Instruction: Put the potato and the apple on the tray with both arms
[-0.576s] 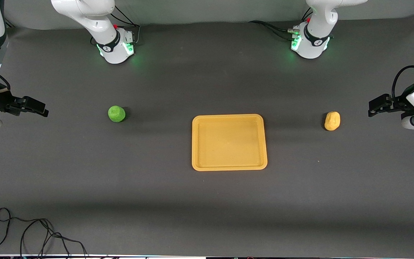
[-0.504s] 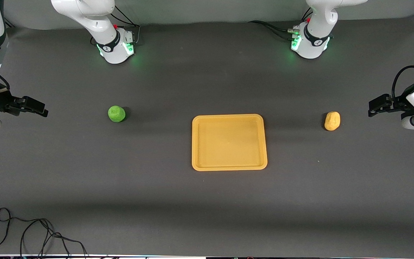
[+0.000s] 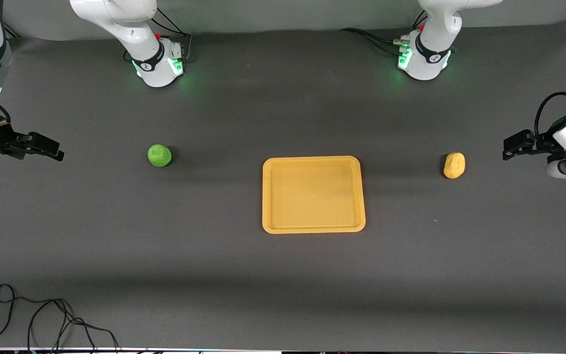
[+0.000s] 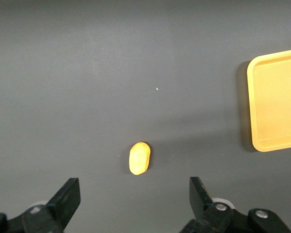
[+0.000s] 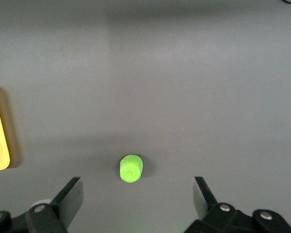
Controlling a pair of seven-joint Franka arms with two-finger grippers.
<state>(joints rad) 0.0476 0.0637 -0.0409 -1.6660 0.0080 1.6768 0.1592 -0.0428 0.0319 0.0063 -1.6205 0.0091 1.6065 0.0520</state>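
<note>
both fingers (image 4: 68, 196) (image 5: 72, 194) spread wide, empty; potato (image 3: 454, 165), apple (image 3: 159, 155) outside tray (image 3: 265, 196)

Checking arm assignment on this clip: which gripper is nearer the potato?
Left. The left gripper, fingers open, is beside the potato at the left arm's end of the table. The right gripper, also open, is near the apple at the right arm's end.

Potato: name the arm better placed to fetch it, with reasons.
Left. The open left gripper is up at the potato's end of the table, the potato centred in its wrist view; the right gripper faces the apple.
</note>
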